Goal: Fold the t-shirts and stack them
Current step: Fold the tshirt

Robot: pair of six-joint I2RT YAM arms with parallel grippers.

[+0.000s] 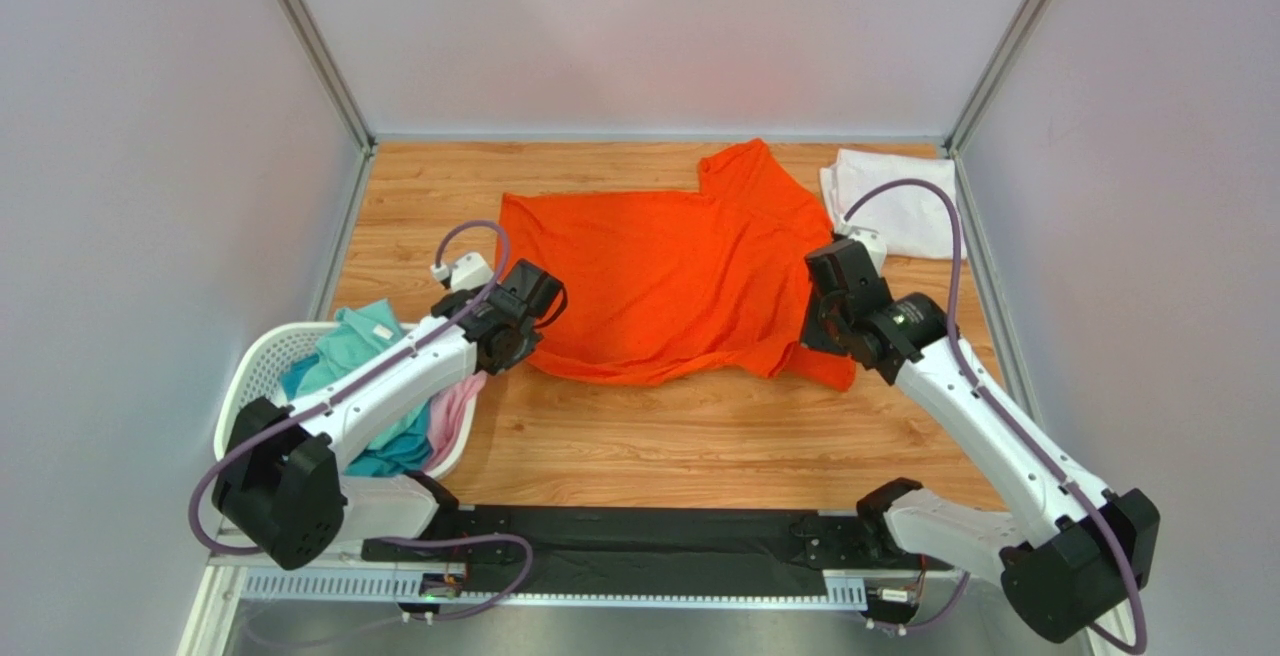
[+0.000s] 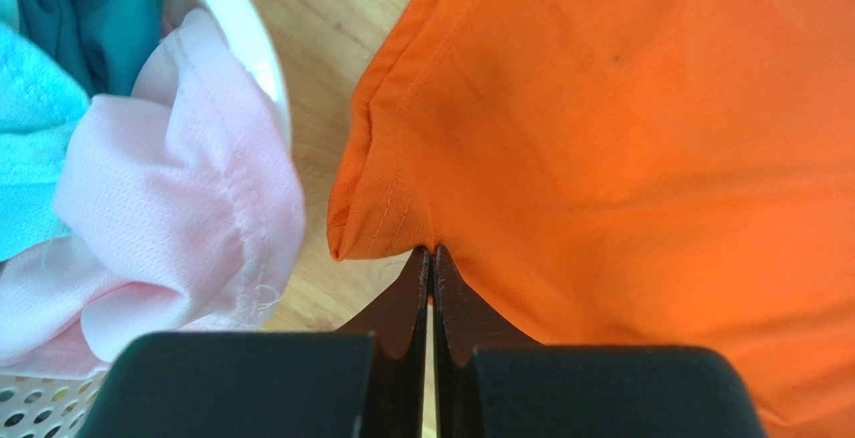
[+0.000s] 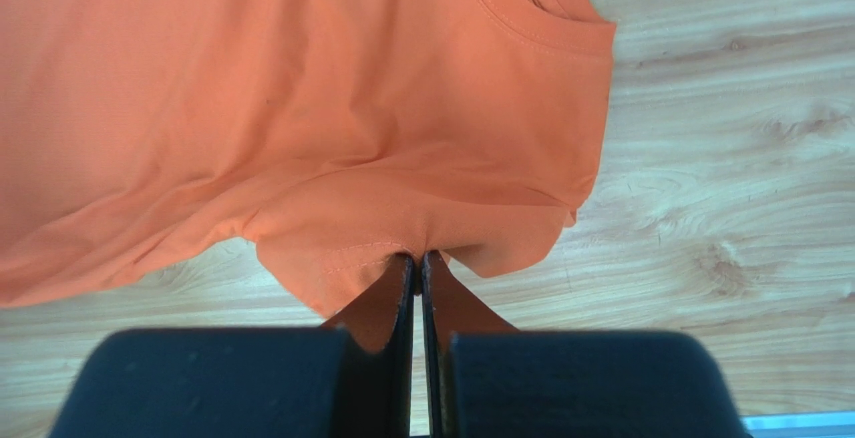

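Taking the top view as a clock face centred on the wooden table (image 1: 676, 439), the white basket (image 1: 245, 383) is sitting nearest, at about 8 o'clock, just beside the left arm. Teal shirts (image 1: 353, 349) are filling it, and a pink shirt (image 1: 451, 413) is spilling over its rim on the side facing the table's middle.

A little farther in, at about 9 o'clock, the left gripper (image 2: 432, 255) is pinching the hemmed corner of the orange shirt (image 1: 669, 274). Its two fingers are pressing together with only the cloth between them, and the fabric is puckering where they are biting. In the left wrist view the pink shirt is lying just beside that corner, with a strip of bare wood between them.

At about 3 o'clock the right gripper (image 3: 416, 258) is doing the same on the opposite edge: its fingers are squeezing flat together on a fold of orange cloth near the sleeve hem, and wrinkles are fanning out from the grip. The collar is showing at 1 o'clock in the right wrist view.

Between the two grippers the orange shirt is lying spread across the table's middle, with one sleeve pointing toward 12 o'clock.

Farthest off, at about 2 o'clock, a folded white shirt (image 1: 890, 191) is resting by the back corner, just beside the orange sleeve.
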